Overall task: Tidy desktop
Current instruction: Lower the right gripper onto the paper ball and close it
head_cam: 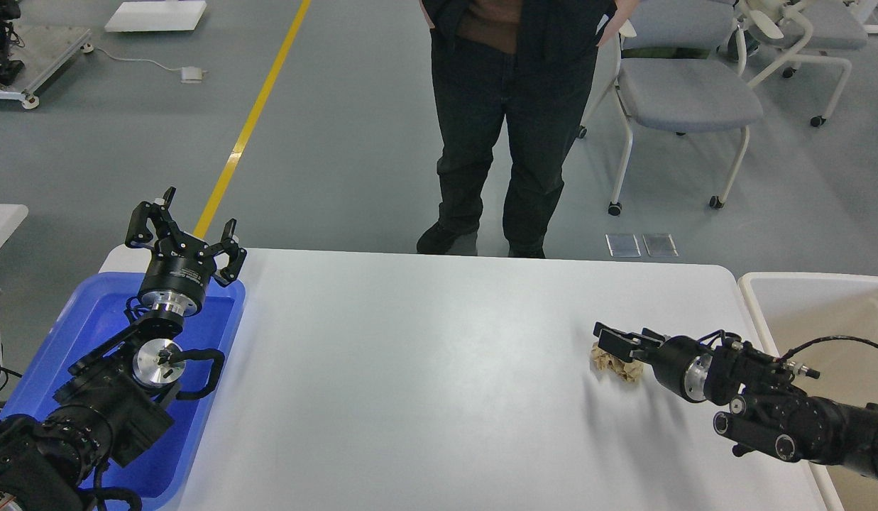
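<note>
On the white counter [424, 369], the right hand [618, 345] hovers open by a crumpled tan wad [613, 363] near the cream bin [758, 298], while the left hand [179, 227] hangs spread over the blue tray [229, 319], bare counter between them.

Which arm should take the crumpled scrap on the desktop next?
Right. The right gripper is already at the crumpled paper scrap on the desktop, beside the cream bin. The left gripper is open over the blue tray, far away.

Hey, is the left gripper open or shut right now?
Open. The left gripper is raised over the blue tray, its fingers spread apart with nothing between them.
</note>
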Available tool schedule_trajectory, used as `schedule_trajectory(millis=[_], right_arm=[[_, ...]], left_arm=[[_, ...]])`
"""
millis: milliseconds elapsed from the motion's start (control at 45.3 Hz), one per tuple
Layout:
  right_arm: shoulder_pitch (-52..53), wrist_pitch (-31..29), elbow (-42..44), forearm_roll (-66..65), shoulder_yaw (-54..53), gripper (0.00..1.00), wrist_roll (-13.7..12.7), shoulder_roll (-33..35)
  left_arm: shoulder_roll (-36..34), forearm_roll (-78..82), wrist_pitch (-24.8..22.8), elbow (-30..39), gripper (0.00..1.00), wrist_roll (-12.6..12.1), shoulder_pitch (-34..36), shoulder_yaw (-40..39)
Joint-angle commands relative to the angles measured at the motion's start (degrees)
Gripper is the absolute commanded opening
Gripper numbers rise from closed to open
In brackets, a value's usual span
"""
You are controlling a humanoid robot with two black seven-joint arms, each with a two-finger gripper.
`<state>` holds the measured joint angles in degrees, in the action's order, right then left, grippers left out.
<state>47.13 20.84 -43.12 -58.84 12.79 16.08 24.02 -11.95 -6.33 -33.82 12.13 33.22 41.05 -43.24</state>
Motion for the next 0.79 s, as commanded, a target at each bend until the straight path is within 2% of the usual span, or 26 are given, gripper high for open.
schedule_trajectory(millis=[0, 331, 596, 772], right_arm=[[-2.0, 2.5, 5.3, -0.8, -0.1, 1.00, 0.1, -3.0], [-3.2, 3.9, 14.9, -0.8, -0.3, 1.00, 0.1, -8.7], [-5.2, 3.9, 21.1, -0.7, 0.7, 1.00, 2.5, -12.2], [-5.7, 3.9, 21.3, -0.6, 0.7, 1.00, 2.9, -12.4]], left_arm=[[0.0, 0.0, 0.0, 0.0, 1.00, 0.0, 0.0, 0.0], [0.0, 0.0, 0.0, 0.0, 1.00, 0.0, 0.0, 0.0], [0.0, 0.0, 0.0, 0.0, 1.00, 0.0, 0.0, 0.0], [0.0, 0.0, 0.1, 0.0, 1.00, 0.0, 0.0, 0.0]])
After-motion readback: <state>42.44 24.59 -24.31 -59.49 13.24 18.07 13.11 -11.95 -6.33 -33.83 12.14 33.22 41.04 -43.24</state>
